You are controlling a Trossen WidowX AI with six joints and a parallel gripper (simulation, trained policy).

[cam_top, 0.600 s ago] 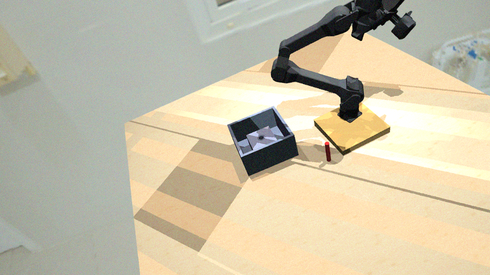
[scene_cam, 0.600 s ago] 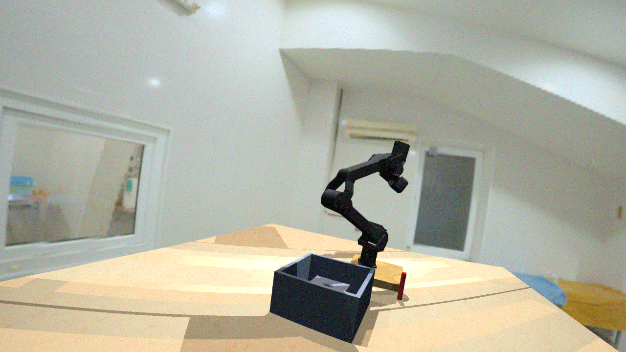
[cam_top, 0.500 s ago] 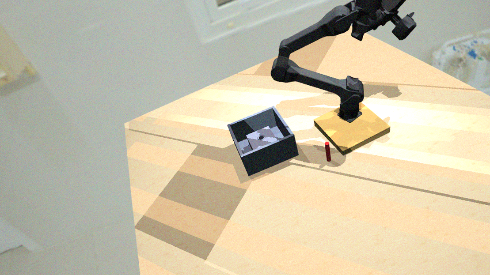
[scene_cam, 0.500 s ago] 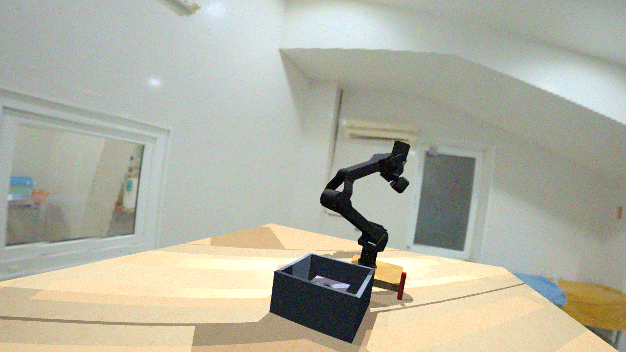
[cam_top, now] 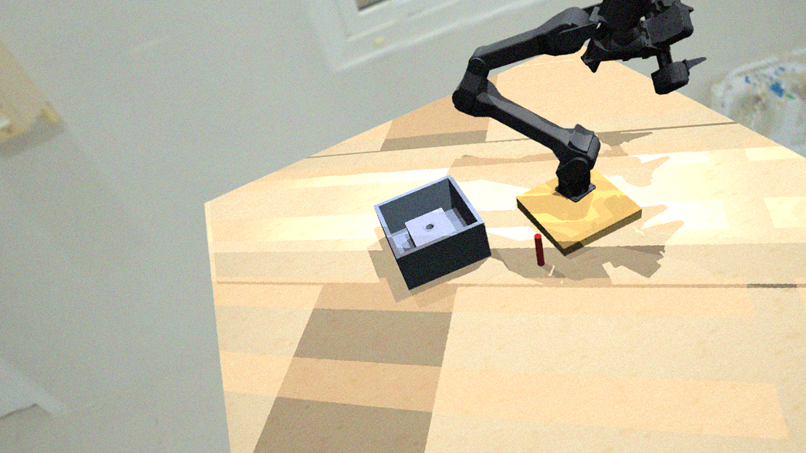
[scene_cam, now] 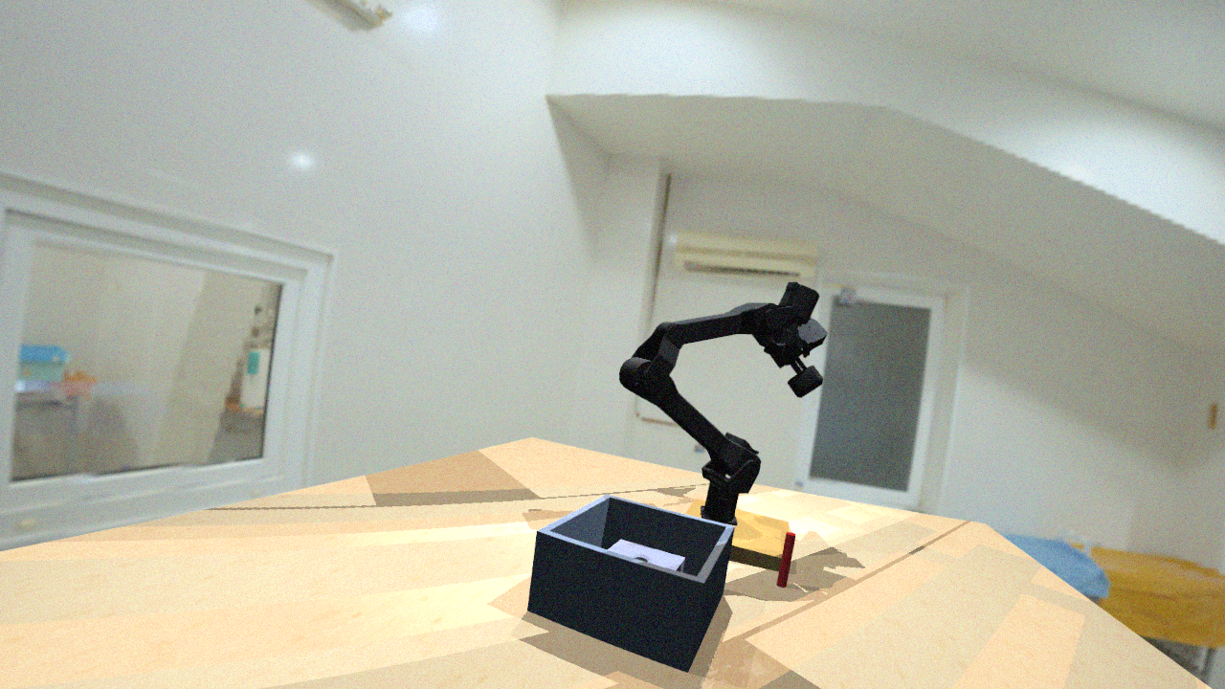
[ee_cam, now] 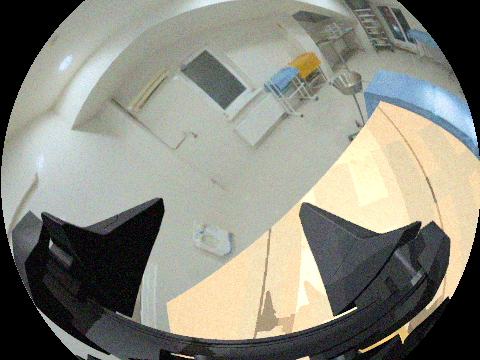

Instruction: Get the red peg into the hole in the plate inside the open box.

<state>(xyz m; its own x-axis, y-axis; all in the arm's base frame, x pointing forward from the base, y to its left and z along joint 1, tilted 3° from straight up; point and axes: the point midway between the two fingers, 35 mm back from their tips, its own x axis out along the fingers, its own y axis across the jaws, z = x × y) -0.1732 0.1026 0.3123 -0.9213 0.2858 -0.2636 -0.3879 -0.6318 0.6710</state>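
Observation:
The red peg stands upright on the table, between the box and the near corner of the yellow board. The dark open box stands to its left in the top and exterior views. The pale plate lies at the box's bottom, with an empty round hole in its top. My gripper is wide open and empty, raised high above the table, behind and well away from the peg. The wrist view shows neither peg nor box.
The arm's base stands on the yellow board, right of the box and close behind the peg. The box's raised walls surround the plate. The table's far edge runs behind the arm. Shadows and light patches cross the wooden table.

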